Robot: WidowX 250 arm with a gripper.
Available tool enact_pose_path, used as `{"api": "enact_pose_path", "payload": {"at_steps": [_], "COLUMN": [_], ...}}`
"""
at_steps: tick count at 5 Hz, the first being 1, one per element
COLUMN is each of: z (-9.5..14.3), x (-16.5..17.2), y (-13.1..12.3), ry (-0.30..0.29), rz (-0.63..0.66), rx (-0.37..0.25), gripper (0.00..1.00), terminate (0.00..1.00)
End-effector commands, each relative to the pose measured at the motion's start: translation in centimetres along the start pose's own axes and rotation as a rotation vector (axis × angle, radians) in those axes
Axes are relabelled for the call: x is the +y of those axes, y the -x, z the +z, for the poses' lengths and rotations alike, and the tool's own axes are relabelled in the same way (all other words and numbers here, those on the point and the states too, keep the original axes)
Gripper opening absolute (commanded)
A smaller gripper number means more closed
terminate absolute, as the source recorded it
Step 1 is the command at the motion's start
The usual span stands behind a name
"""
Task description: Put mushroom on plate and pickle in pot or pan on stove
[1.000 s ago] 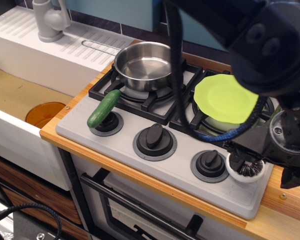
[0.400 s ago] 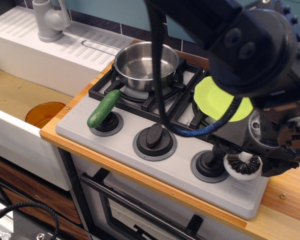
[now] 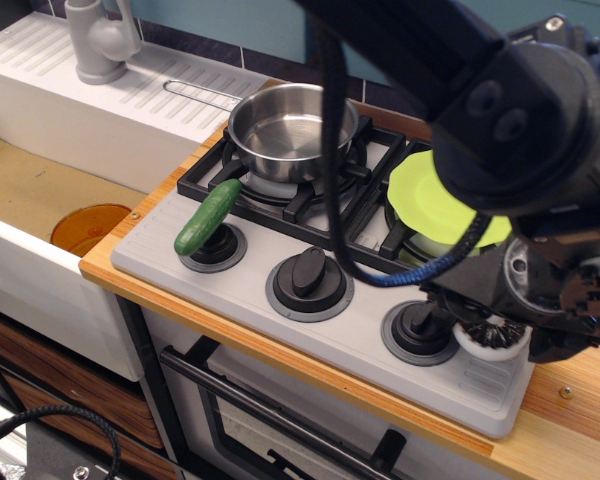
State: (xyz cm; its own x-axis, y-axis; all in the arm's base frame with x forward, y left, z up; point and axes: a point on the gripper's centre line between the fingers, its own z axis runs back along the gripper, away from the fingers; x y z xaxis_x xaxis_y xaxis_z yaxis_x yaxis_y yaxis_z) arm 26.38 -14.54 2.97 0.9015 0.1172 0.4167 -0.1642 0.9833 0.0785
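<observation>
The white-capped mushroom (image 3: 493, 340) lies gills-up at the front right of the grey stove (image 3: 280, 325), next to the right knob. My gripper (image 3: 488, 320) hangs right over it, and its bulky black body hides the fingers, so I cannot tell whether they hold the mushroom. The lime-green plate (image 3: 435, 195) rests on the right burner, partly hidden by my arm. The dark-green pickle (image 3: 208, 215) lies tilted across the left knob and the grate edge. The steel pan (image 3: 290, 130) stands empty on the back-left burner.
An orange disc (image 3: 90, 228) lies in the sink at the left. A grey faucet (image 3: 100, 40) and a white drainboard stand behind it. The wooden counter edge (image 3: 570, 420) runs along the stove's right and front.
My wrist has turned and come down closer over the mushroom. The mushroom is still in about the same spot, and more of it is now covered. Pickle, pan and plate have not moved.
</observation>
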Motion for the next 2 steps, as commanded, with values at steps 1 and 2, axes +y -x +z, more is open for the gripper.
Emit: {"api": "enact_pose_path", "payload": {"at_steps": [1, 2], "z": [0.99, 1.43], "x": [-1.60, -1.91], "y": [-0.96, -1.13], "ry": [0.018, 0.018], "rz": [0.046, 0.046], "rx": [0.009, 0.026], "gripper": [0.00, 0.00], "terminate": [0.00, 0.00]}}
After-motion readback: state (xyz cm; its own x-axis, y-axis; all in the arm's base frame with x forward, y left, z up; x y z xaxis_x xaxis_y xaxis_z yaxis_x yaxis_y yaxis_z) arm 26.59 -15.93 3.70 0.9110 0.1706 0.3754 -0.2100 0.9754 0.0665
